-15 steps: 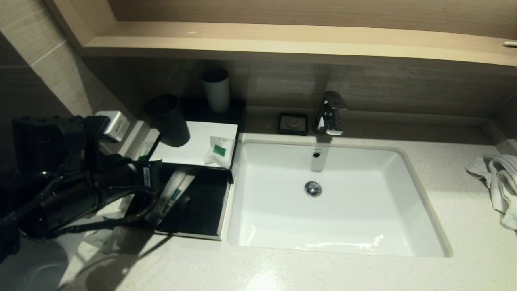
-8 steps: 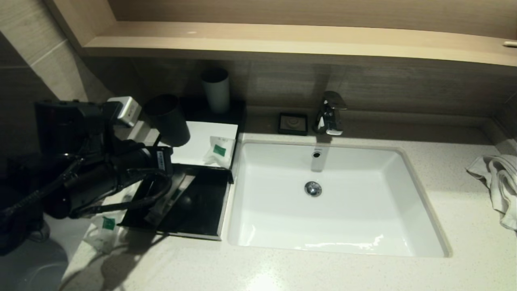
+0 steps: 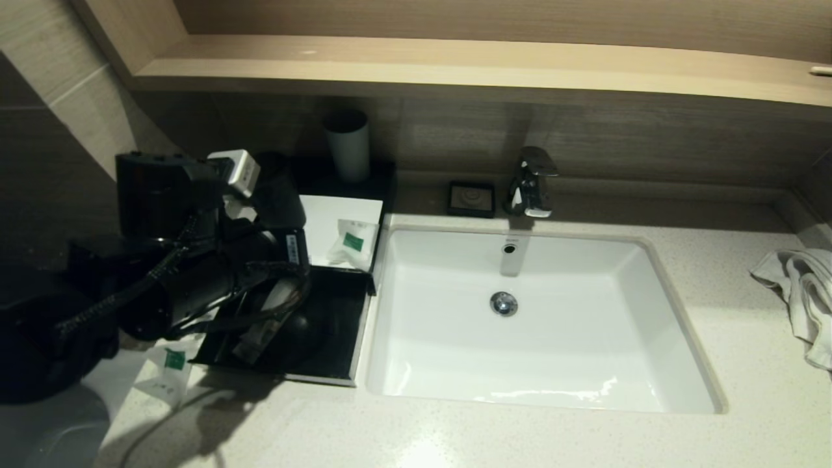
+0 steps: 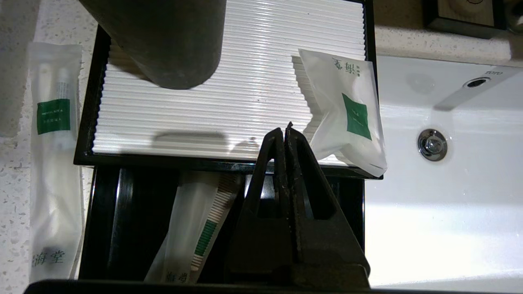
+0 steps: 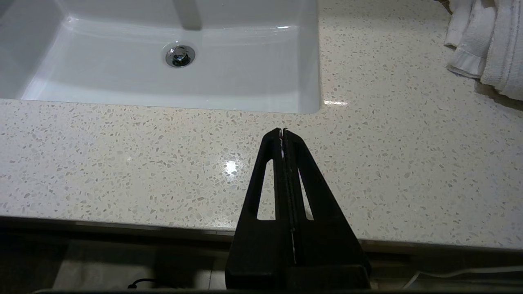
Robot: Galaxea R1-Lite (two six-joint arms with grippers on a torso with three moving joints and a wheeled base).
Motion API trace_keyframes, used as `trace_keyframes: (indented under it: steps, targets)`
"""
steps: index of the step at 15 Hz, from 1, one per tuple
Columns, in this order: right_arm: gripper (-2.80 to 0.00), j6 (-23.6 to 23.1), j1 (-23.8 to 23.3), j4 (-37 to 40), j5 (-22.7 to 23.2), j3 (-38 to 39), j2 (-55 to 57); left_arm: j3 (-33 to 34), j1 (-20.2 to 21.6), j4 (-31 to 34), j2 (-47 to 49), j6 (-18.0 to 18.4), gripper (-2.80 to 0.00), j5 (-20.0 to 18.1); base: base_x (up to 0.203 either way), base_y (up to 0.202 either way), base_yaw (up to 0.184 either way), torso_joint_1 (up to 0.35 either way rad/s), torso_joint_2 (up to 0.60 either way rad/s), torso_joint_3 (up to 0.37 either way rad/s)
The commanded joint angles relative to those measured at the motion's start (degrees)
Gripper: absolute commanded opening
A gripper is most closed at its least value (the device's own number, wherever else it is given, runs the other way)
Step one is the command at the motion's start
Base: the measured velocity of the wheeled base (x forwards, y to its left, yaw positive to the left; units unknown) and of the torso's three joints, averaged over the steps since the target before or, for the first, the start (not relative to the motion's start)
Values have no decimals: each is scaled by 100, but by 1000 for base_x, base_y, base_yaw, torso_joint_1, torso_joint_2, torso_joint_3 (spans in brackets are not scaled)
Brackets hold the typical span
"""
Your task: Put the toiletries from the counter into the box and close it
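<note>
Working through the loading step, roughly midway by the look of it, with the closing yet to come. Taking in first the speckled off-white counter (image 3: 455,435), with its inset white sink (image 3: 539,338) just right of the box (image 3: 338,218). Finding the box low, flat and black, topped by a ribbed white panel, with its drawer (image 3: 325,351) pulled out toward the robot. Hovering over that open drawer with the left gripper (image 4: 286,132), fingers pressed together and pinching nothing. Holding the right gripper (image 5: 282,132) well apart from the box, above the counter's front edge, likewise pressed together and empty.

Counting four toiletries, all white translucent packets with green labels. Spotting a long sachet (image 4: 200,228) lying slantwise inside the box's drawer. Spotting a second long sachet (image 4: 53,163) on the counter just beside the box's left side. Spotting a squarish sachet (image 4: 347,118) on the box's top panel, at the corner nearest the sink, overhanging the panel's front edge. Spotting a small sachet (image 3: 168,370) on the counter near the box's front left corner.

Calling next, probably, for spreading the fingers and pinching the squarish sachet, lying just ahead of the fingertips. Expecting thin, slippery film, likely to crumple. Minding the dark cup (image 4: 163,36) standing on the box's top.
</note>
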Motion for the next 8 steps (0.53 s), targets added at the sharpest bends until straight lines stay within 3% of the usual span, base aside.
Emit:
trace_keyframes:
  steps: [1, 7, 8]
  targets:
    - [-280, -4, 1, -1, 4, 0, 0, -68, -25, -25, 113, -13, -280, 11, 0, 0, 0, 0, 0, 0]
    - [-280, -4, 0, -1, 4, 0, 0, -178, -166, -155, 297, -106, -280, -2, 0, 0, 0, 0, 0, 0]
    - [-280, -4, 2, -1, 4, 0, 0, -248, -172, -154, 306, -106, -151, -2, 0, 0, 0, 0, 0, 0]
